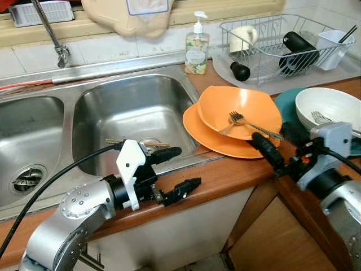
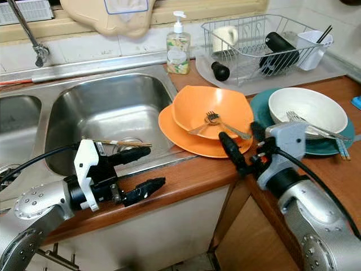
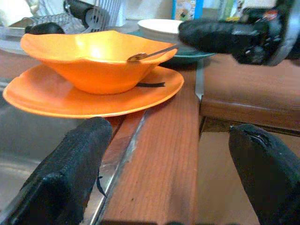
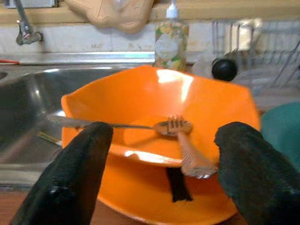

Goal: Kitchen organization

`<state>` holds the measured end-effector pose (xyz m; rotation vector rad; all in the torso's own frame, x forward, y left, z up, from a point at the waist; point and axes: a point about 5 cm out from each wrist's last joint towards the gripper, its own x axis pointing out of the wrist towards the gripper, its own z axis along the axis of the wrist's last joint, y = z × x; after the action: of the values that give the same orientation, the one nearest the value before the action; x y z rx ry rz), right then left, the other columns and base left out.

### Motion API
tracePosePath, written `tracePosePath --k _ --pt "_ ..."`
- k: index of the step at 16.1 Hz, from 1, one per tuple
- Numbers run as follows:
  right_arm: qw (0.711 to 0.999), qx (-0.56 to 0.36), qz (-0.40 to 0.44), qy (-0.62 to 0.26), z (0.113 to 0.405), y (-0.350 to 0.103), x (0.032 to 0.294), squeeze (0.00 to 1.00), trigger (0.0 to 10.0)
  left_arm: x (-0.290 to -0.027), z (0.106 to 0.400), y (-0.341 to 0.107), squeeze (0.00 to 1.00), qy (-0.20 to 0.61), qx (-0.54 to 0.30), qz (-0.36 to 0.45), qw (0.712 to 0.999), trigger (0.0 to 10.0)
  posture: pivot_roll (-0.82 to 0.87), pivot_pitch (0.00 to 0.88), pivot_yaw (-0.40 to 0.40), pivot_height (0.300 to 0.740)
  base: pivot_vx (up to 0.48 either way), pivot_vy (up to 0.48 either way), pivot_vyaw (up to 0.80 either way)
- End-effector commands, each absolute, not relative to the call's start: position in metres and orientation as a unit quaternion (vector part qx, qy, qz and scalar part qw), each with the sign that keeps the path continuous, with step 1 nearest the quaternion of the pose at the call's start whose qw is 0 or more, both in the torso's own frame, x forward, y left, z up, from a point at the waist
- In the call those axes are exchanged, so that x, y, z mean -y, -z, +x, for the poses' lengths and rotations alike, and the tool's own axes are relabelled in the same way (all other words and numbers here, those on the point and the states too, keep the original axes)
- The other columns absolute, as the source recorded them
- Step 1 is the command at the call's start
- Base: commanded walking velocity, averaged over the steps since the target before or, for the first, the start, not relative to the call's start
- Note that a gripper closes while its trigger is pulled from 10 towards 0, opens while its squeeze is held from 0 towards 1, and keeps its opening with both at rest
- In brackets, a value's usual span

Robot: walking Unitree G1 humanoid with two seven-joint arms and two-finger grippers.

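Orange bowl (image 1: 240,110) stacked on orange plate (image 1: 217,135) on the wooden counter (image 1: 225,175), just right of the sink (image 1: 135,113), fork (image 1: 240,121) resting inside. Right gripper (image 1: 273,148) spread wide at the bowl's near rim, gripping nothing. Left gripper (image 1: 175,172) also spread and unladen, hovering over the counter's near edge.

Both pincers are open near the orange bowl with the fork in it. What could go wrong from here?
The orange bowl sits loose on the orange plate, so a push from the right pincer could slide or tip it. The fork lies loose inside and may fall out if the bowl tilts. The plate overhangs the sink edge, so a nudge from the left pincer might send the stack into the basin.
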<state>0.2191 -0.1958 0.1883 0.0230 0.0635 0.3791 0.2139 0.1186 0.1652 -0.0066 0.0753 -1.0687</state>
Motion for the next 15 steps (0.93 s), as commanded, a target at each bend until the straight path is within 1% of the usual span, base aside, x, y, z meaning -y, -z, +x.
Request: tracePosePath --k 1,7,10,15 --pt "0.98 -0.03 0.023 -0.198 0.2218 -0.1897 0.1938 0.0 0.0 -0.1175 0.2121 -0.1676 0.0 0.518 -0.037 -0.001 0.855 10.0 -0.15 0.0 0.05 0.74 0.0 0.0 0.0" --pt "0.978 -0.043 0.042 -0.2 0.2246 -0.1844 0.1997 0.0 0.0 -0.1162 0.2117 -0.1675 0.0 0.524 -0.04 0.001 0.851 10.0 -0.15 0.0 0.053 0.74 0.0 0.0 0.0" --pt "0.977 -0.049 0.041 -0.203 0.2262 -0.1821 0.2021 0.0 0.0 -0.1152 0.2105 -0.1694 0.0 0.532 -0.041 -0.004 0.845 10.0 -0.15 0.0 0.052 0.74 0.0 0.0 0.0" --pt "0.978 -0.051 0.029 -0.199 0.2294 -0.1815 0.2031 0.0 0.0 -0.1157 0.2096 -0.1688 0.0 0.534 -0.044 -0.003 0.845 10.0 -0.14 0.0 0.048 0.74 0.0 0.0 0.0"
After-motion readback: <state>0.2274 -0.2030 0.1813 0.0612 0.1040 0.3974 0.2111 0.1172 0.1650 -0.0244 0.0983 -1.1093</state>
